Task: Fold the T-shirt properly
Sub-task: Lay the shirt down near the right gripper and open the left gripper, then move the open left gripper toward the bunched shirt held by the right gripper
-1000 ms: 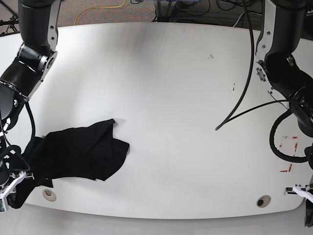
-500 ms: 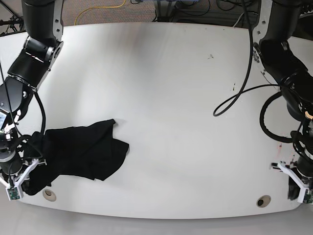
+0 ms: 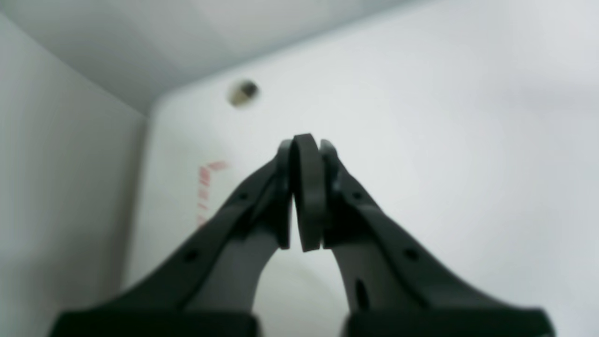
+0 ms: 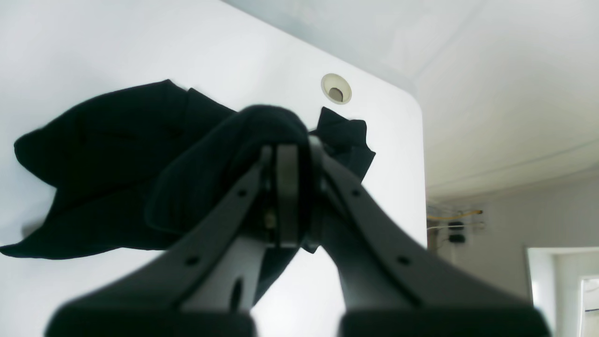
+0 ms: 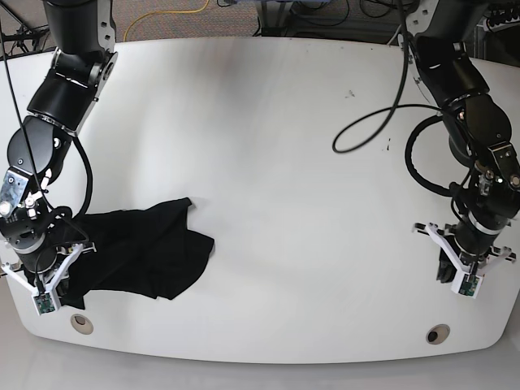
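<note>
The right gripper point(image 4: 285, 154) pinches the T-shirt point(image 5: 142, 252) between its fingers. The left gripper point(image 3: 305, 150), fingers pressed together, has moved over the table point(image 5: 284, 162).

White table point(image 5: 276, 162) with rounded corners; two round grommet holes near front edge point(image 5: 438, 334) point(image 5: 80, 322); faint red marks point(image 3: 206, 187) on surface; yellow cable point(image 5: 166, 18) on floor behind.

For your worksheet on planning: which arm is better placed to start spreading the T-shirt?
Right. The right gripper is already shut on the T-shirt; the left gripper is shut, empty, far across the table.
</note>
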### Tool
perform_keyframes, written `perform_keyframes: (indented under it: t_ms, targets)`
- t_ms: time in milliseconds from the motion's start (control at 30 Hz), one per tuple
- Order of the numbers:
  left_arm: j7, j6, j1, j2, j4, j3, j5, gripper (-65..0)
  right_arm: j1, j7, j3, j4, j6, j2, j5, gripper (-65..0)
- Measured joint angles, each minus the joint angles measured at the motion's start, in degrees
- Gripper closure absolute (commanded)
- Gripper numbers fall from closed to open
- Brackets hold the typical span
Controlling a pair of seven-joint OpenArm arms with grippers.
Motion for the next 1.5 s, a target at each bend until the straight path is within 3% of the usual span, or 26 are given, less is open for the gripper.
perform_keyframes:
  t_ms: [67,200,267,567,733,867,1100,1500]
  targets:
    - [-0.55,0.09,1.84,0.61,0.09,0.74,-0.11,-32.3,0.61,-0.33,-0.31,0.00,-0.02,0.15,-0.02,0.0]
    - [-0.04,0.42,5.38,2.40,-0.22,1.95,-1.53,-41.4,1.68,-0.02,-0.50,0.15,-0.09,0.50,-0.20,0.0]
    - [0.20,0.31,6.62,3.17,-0.55,2.19,-1.73,-42.0,1.68,0.44,-0.50,0.35,-0.11,0.63,0.02,0.0]
    - [-0.70,-0.09,10.21,5.18,-0.13,0.96,-2.45,-31.1,2.34,-0.61,-1.44,0.04,-0.24,0.74,-0.17,0.0]
    - [-0.07,-2.21,11.80,8.37,-0.39,0.79,-1.57,-28.7,2.93,-0.20,-1.84,0.04,-0.33,0.57,0.04,0.0]
    - [-0.11,-5.44,11.63,12.33,-1.75,2.62,-0.09,-30.6,2.51,-0.46,-2.89,0.04,-0.52,0.39,-0.11,0.0]
    - [-0.15,-6.47,11.30,19.50,-5.70,8.70,1.77,-37.6,1.40,-0.79,-3.78,0.09,-0.63,-1.49,0.20,0.0]
    - [-5.51,-6.36,10.56,18.60,-10.05,12.55,11.30,-48.3,0.24,-0.66,-3.72,0.33,-0.85,-2.58,-0.02,-0.1]
